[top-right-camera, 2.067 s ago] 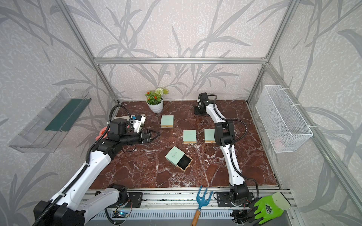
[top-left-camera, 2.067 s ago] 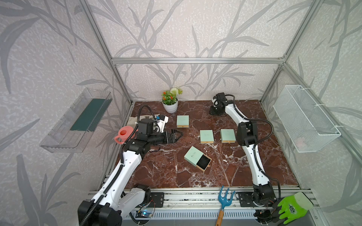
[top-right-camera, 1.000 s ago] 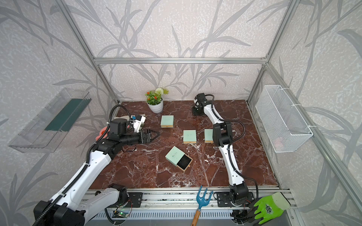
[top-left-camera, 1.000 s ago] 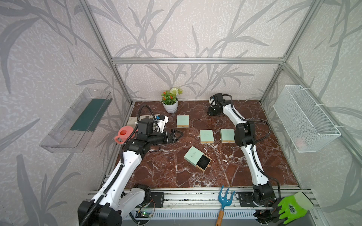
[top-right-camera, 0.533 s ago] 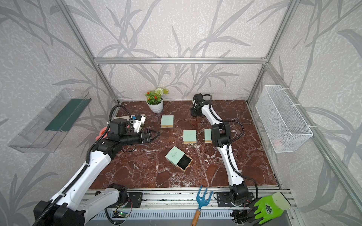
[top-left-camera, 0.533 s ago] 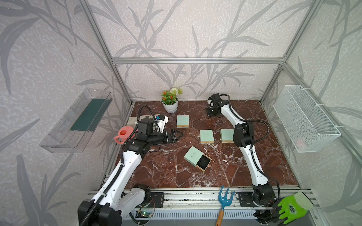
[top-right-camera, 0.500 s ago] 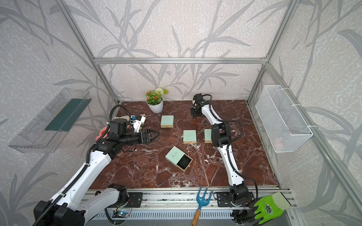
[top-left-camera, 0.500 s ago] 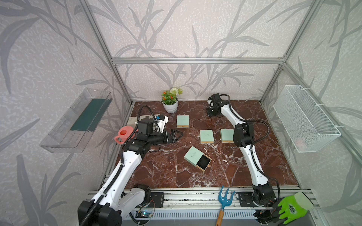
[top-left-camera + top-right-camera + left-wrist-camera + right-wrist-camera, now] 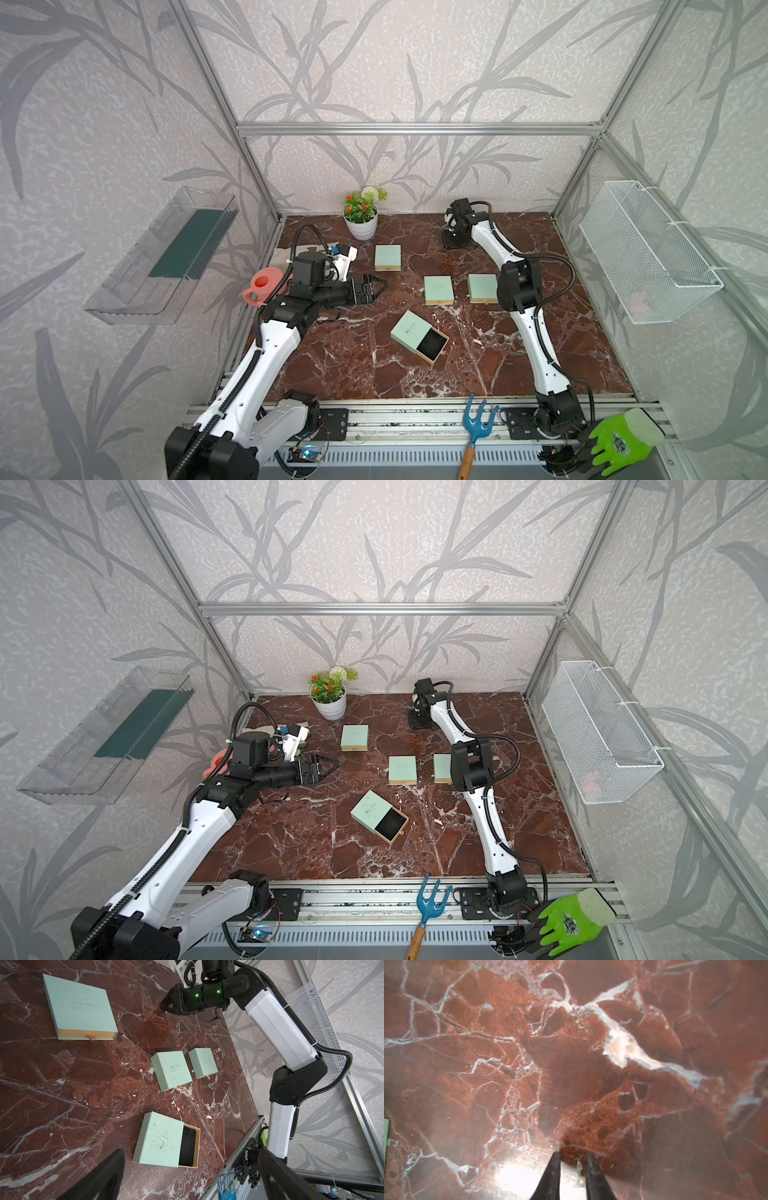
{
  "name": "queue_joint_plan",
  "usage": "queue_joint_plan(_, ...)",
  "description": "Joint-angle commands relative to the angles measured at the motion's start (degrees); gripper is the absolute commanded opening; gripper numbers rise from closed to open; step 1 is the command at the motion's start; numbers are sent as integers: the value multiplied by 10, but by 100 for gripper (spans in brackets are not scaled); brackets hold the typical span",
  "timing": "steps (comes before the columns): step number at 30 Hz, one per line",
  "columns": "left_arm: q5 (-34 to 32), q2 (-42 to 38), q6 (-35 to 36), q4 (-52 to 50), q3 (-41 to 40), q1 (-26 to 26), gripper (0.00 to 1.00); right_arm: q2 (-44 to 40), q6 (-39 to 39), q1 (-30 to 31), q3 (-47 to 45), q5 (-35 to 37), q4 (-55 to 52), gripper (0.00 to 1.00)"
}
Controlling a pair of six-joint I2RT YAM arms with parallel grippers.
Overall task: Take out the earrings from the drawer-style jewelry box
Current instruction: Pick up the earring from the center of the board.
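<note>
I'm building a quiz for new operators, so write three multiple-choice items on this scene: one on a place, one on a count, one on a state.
1. Where on the table is the open box?
A. nearest the front
B. against the back wall
C. at the right edge

2. How many green boxes are there in all?
A. three
B. four
C. six

3. How is the left gripper?
A. shut on a box
B. open, holding nothing
C. out of view

Key:
1 A: it lies in front of the three shut boxes.
2 B: those three plus the open one.
3 B: in the left wrist view its fingers stand wide apart with nothing held between them.
</note>
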Motion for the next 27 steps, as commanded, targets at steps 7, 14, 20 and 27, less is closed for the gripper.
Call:
queue_joint_plan(7, 10, -14, 1, 13, -8, 2, 99, -33, 7, 0, -24, -26, -42, 23)
queue_joint_plan(14, 8, -18, 2, 14, -9, 1, 99, -31, 7, 1, 4, -14, -48, 26)
queue_joint_plan(20, 8, -20, 2, 15, -9, 1, 99, -17, 9, 1, 12, -15, -71, 27)
queue_joint_plan(27, 8, -23, 1, 14, -10, 2, 99, -20, 5, 5, -3, -10, -65, 27)
